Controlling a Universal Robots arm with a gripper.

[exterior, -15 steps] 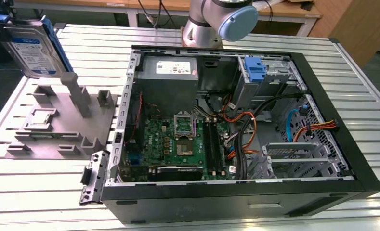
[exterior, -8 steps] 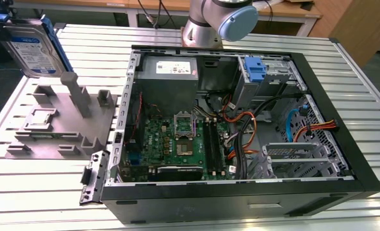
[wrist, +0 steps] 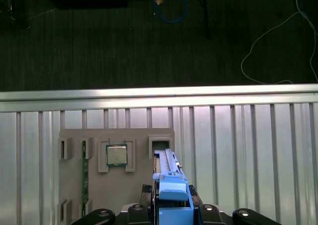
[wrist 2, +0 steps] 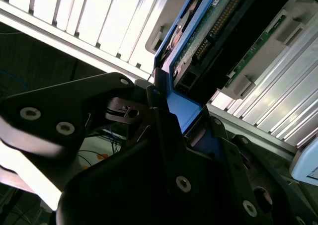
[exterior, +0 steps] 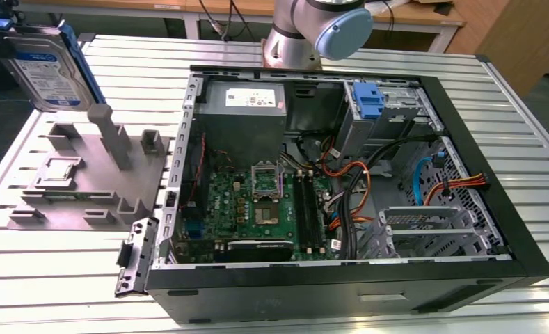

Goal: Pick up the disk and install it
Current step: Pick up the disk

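The disk (exterior: 46, 69), a silver-grey drive with a white-and-blue label in a bright blue carrier, hangs on edge in the air at the exterior view's far left, above the grey fixture plate (exterior: 79, 181). My gripper (wrist 2: 180, 111) is shut on the carrier's blue end, black fingers (wrist 2: 99, 98) on either side. In the first wrist view the carrier (wrist: 171, 190) runs out from between the fingers of the gripper (wrist: 174, 214), over an empty pocket (wrist: 160, 146) in the fixture. The drive's circuit-board side (wrist 2: 223, 31) faces the second wrist camera.
An open computer case (exterior: 524, 264) lies on the slatted metal table (exterior: 534, 139), with a motherboard (exterior: 255, 209), a grey power-supply box (exterior: 246, 104), cables and a drive bay holding another blue carrier (exterior: 371, 104). The fixture holds a processor chip (wrist: 117, 155) and a green memory stick (wrist: 85, 180). The arm's base (exterior: 316, 28) stands behind the case.
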